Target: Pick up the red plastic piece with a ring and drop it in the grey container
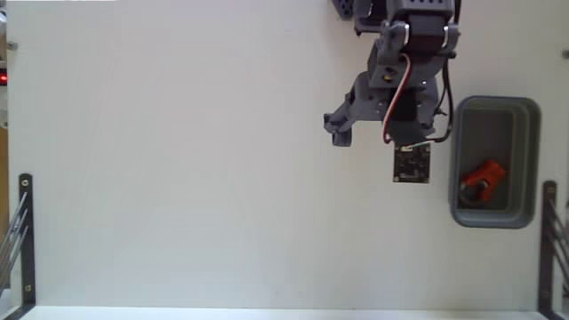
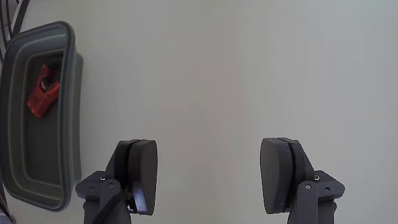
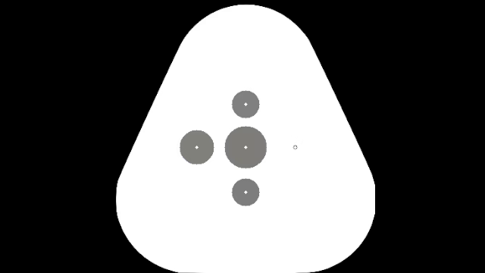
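The red plastic piece with a ring [image 1: 483, 178] lies inside the grey container [image 1: 533, 160] at the right of the fixed view. In the wrist view the same red piece [image 2: 42, 93] rests in the upper half of the container [image 2: 74, 124] at the left edge. My gripper [image 1: 384, 124] hangs over the bare white table just left of the container in the fixed view. Both dark fingers [image 2: 140, 174] stand wide apart in the wrist view, and the gripper [image 2: 208, 174] is open with only table between them.
The white table [image 1: 178, 178] stretches out to the left of the arm in the fixed view. Black metal frames stand at the lower left [image 1: 23, 231] and lower right [image 1: 549, 240] edges. A small red light [image 1: 4, 78] glows at the far left.
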